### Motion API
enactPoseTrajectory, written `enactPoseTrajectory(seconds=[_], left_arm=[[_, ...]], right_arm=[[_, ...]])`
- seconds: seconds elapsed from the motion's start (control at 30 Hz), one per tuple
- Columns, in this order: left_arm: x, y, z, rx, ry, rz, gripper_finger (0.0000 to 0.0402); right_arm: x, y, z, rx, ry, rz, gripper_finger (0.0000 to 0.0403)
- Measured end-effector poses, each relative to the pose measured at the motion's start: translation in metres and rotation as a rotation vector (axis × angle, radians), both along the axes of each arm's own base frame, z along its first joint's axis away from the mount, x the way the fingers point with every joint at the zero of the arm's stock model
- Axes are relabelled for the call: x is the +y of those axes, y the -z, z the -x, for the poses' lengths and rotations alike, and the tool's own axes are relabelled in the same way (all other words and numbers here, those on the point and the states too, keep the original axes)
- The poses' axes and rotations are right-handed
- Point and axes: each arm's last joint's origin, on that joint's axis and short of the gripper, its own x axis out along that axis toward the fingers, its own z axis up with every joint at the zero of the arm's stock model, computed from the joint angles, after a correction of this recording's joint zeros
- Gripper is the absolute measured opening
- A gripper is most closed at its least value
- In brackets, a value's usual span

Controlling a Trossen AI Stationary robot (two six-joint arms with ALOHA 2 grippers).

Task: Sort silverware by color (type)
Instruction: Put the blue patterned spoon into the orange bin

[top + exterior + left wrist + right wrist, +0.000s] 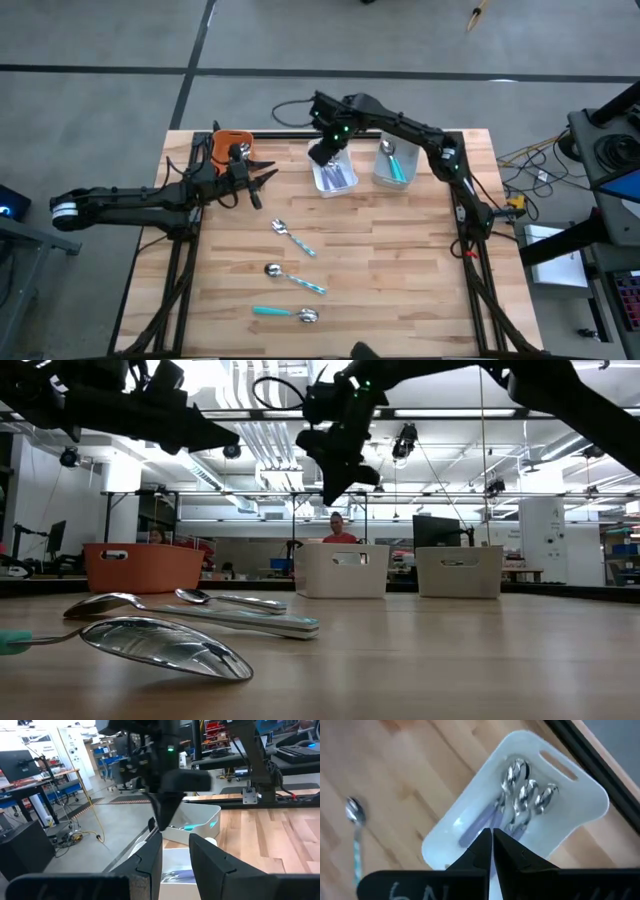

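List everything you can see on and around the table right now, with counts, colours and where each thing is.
Loose spoons: three on the table's near middle; a striped one, another striped one, a teal-handled one.
Orange bin: one, far left of the table.
White bin: one, far middle, holding lavender-handled spoons.
Grey bin: one, right of the white bin, holding teal-handled silverware.
Table: one, light wood.
Person: one, red top, in the room behind.
Left gripper: beside the orange bin, fingers apart, holding nothing.
Right gripper: shut, above the white bin.
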Motion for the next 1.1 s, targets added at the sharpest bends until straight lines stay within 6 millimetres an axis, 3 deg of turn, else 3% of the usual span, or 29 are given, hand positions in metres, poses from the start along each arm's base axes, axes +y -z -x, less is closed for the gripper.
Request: enactPoseTrajectory(seconds=[0.3,0.67,0.9,1.1], left_arm=[[0.000,0.004,0.000,0.023,-0.001,0.037,0.0079],[0.000,0.005,0.000,-0.004,-0.003,0.118,0.0079],[0.000,0.010,0.000,-0.020,-0.014,0.282,0.0079],[-0.001,0.013,-0.001,-0.041,0.018,0.400,0.0079]], right_arm=[[0.058,0.005,-0.016,0.037,-0.225,0.058,0.0008],[0.122,0.043,-0.028,-0.075,-0.420,0.130,0.0008],[0.161,0.056,-0.008,-0.213,-0.482,0.164,0.0008],[0.183,0.056,0.023,-0.346,-0.528,0.205,0.0008]])
